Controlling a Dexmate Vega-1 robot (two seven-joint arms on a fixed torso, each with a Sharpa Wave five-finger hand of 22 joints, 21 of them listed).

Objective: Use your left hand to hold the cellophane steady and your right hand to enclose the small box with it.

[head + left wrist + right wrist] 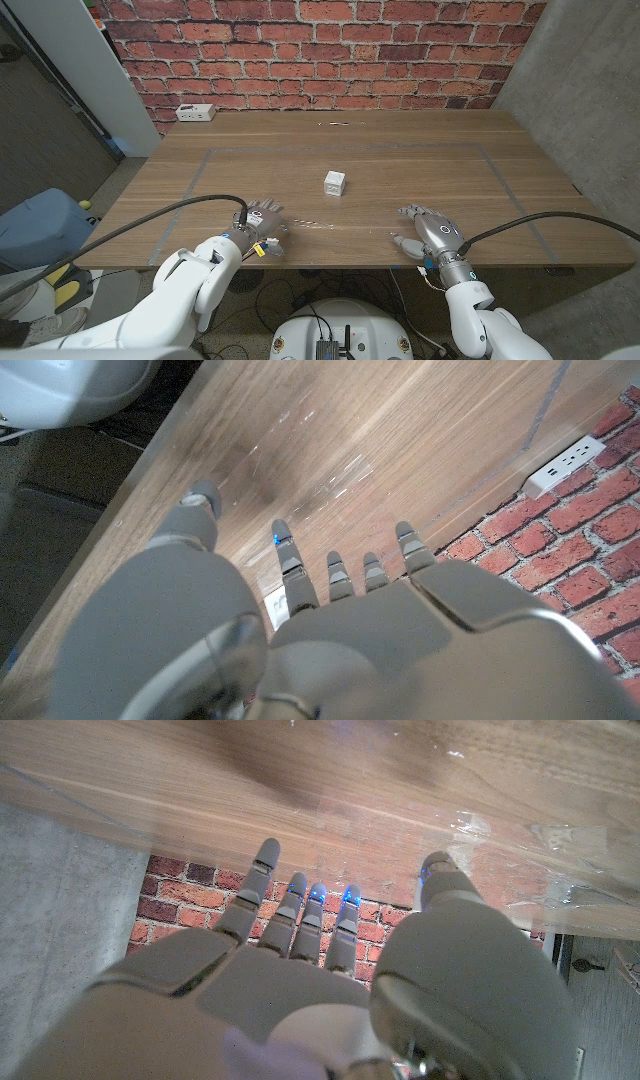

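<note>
Two arms come in over the near edge of a wide wooden table [420,160], whose far edge runs along a brick wall [330,50]. A pale taped rectangle [205,165] marks most of the tabletop, and bare wood lies on every side of the middle. On the robot's right the table ends at a grey concrete wall [590,100]; on its left it ends at open floor, with a blue bin [45,230] beside the near corner. A white power strip [195,113] lies at the far left corner, against the bricks.

Between the hands, near the front edge, lies the cellophane [315,225], a clear sheet seen only by faint glints and creases on the wood; its outline cannot be told. In the left wrist view the same glints [330,485] lie just beyond the fingertips.

The left hand [262,225] is at the sheet's left end, fingers spread apart and holding nothing; whether it presses the film I cannot tell. The right hand [432,232] is at the right end, near the table edge, fingers likewise apart and empty.

The box [335,182], a small white cube with dark marks on its faces, stands farther in, roughly midway between the hands and well apart from both.
</note>
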